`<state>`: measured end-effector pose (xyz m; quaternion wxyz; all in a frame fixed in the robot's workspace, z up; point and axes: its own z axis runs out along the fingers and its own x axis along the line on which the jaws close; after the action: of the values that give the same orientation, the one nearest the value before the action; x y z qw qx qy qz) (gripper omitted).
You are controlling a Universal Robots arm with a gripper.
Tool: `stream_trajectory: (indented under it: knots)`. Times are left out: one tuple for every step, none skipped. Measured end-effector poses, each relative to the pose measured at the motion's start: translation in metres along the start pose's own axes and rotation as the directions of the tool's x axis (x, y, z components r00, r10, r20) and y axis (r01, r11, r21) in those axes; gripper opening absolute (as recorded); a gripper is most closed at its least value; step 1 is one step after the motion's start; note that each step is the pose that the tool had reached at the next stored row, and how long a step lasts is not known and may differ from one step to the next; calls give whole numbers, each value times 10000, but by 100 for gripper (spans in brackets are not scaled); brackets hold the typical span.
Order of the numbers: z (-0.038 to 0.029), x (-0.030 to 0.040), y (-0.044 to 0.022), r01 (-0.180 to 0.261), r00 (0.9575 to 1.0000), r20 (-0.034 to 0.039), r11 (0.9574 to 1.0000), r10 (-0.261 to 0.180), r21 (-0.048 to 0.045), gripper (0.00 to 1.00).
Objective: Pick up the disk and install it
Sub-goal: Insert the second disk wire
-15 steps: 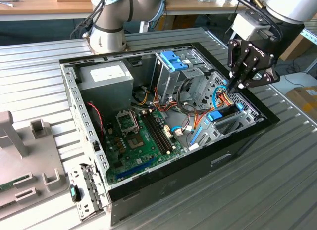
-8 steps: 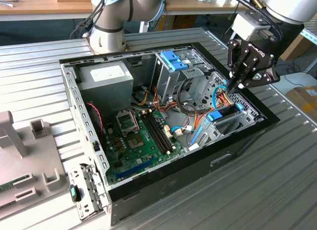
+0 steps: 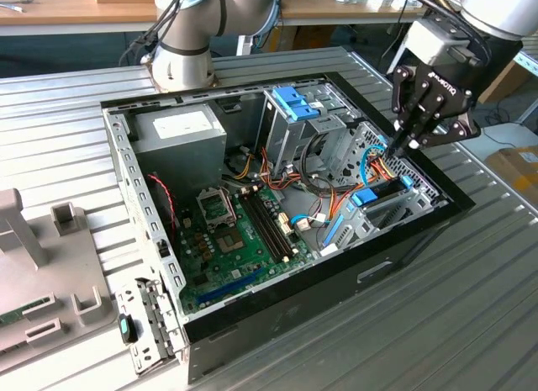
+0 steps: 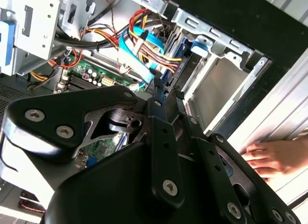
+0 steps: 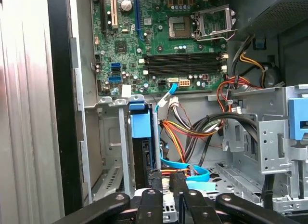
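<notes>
One gripper (image 3: 402, 147) hangs just over the right side of the open computer case (image 3: 252, 324) in the exterior view. Its two thin fingers (image 5: 166, 183) are a little apart with nothing between them, so the hand is slightly open and holds nothing.

The disk (image 5: 142, 137) stands on its edge in a slot of the metal bay (image 5: 108, 147), right under the fingertips. Its blue frame end sticks up out of the slot in the first wrist view. In the exterior view, the disk (image 3: 382, 192) is a dark strip with blue ends. Its long side runs from the near left to the far right. It looks pushed all the way in, but the slot hides most of it, so I am not sure.

The green board (image 3: 239, 231) lies in the middle of the case. Orange and blue wires (image 5: 185, 132) bunch beside the bay. A person's hand (image 4: 272, 156) rests on the ribbed table (image 3: 471, 307) just outside the case, in the second wrist view.
</notes>
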<state>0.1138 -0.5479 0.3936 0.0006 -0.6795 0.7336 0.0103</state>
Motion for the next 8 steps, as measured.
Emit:
stream_trajectory:
  knots:
    - [1, -24, -2, -1, 10000, -39, 10000, 1, -11, 24]
    - [2, -73, 2, -2, 10000, -76, 10000, 2, -10, 24]
    - [2, -91, 3, -1, 10000, -79, 10000, 1, -10, 24]
    - [2, -103, 4, -1, 10000, -78, 10000, 1, -9, 24]
    - [8, -107, 1, -1, 10000, -75, 10000, 1, -9, 24]
    - [17, -107, -9, -2, 10000, -75, 10000, 2, -10, 24]
    - [46, -109, -29, -2, 10000, -86, 10000, 2, -12, 24]
    - [70, -109, -36, -2, 10000, -86, 10000, 1, -13, 24]
